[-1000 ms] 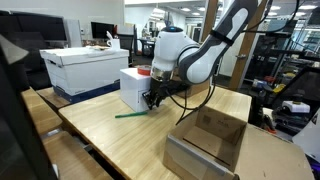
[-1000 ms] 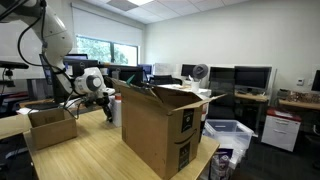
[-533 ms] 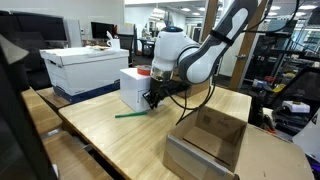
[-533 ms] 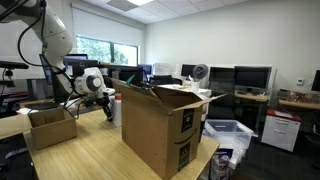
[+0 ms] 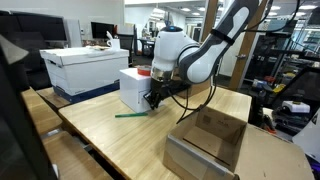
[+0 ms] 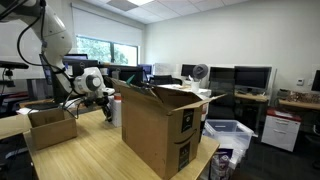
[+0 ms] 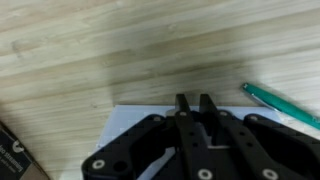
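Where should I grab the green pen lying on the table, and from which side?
Grip the green pen at mid-barrel, coming straight down from above with the tool set across it. It lies flat on the wooden table, long and slim, so only a top-down pinch across its width would fit.

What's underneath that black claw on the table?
Under the gripper: wooden table and the edge of something white, probably the white box. A green pen lies beside. The gripper's body covers the rest.
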Tool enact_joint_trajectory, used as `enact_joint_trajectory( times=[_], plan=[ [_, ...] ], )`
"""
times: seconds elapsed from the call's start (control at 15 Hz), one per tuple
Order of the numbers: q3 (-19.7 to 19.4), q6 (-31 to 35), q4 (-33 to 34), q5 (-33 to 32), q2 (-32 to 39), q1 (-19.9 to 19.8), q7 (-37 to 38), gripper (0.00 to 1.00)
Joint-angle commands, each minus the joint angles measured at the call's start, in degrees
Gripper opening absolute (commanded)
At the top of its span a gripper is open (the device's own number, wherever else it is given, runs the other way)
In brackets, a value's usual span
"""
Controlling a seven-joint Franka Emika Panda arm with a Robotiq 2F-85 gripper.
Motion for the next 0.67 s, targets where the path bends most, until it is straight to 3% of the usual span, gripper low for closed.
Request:
enact_joint_trajectory(
  times=[0.0, 0.6],
  plan=[
    [1.88, -2.85, -3.01, 0.90, -2.70, -1.32, -3.40, 0.07],
    [9.57, -12.94, -1.86, 5.97, -4.06, -7.98, -14.44, 0.07]
  ],
)
